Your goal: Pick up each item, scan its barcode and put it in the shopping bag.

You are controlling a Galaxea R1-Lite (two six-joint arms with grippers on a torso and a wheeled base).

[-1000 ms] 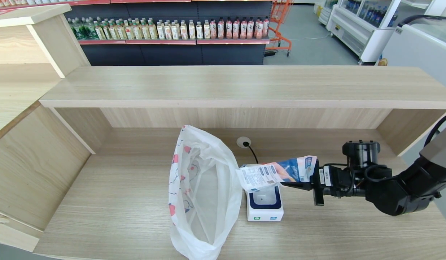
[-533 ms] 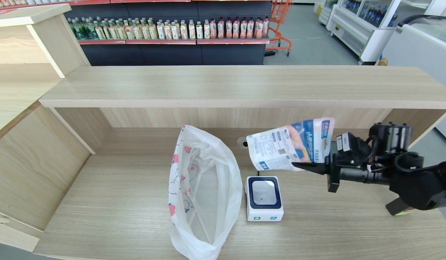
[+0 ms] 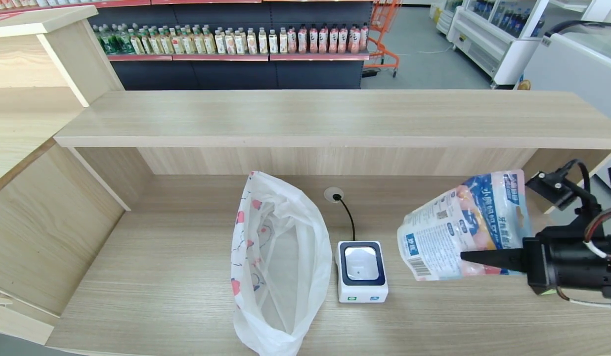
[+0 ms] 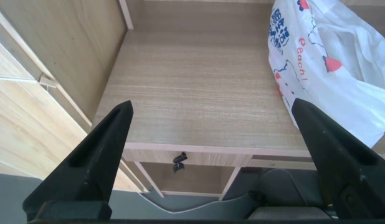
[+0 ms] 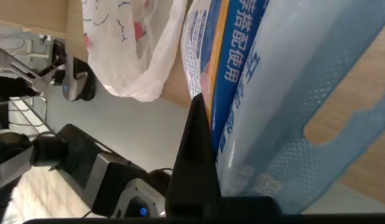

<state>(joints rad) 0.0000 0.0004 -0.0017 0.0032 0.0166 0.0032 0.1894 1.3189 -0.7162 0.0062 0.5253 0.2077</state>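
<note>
A blue and white pouch hangs above the counter, to the right of the scanner. My right gripper is shut on its lower right part, with one dark finger lying across the front. A barcode shows at the pouch's lower left corner. In the right wrist view the pouch presses against a black finger. The white shopping bag with red hearts stands open left of the scanner. My left gripper is open over the counter's near left edge, with the bag beyond it.
The scanner's cable runs back to a grommet in the counter. A raised wooden ledge closes the back and wooden side walls flank the recess. Shelves of bottles stand far behind.
My right gripper has carried the pouch from just over the scanner up and then to the right, turning it so its barcode corner points down and left. The bag and scanner have stayed put.
</note>
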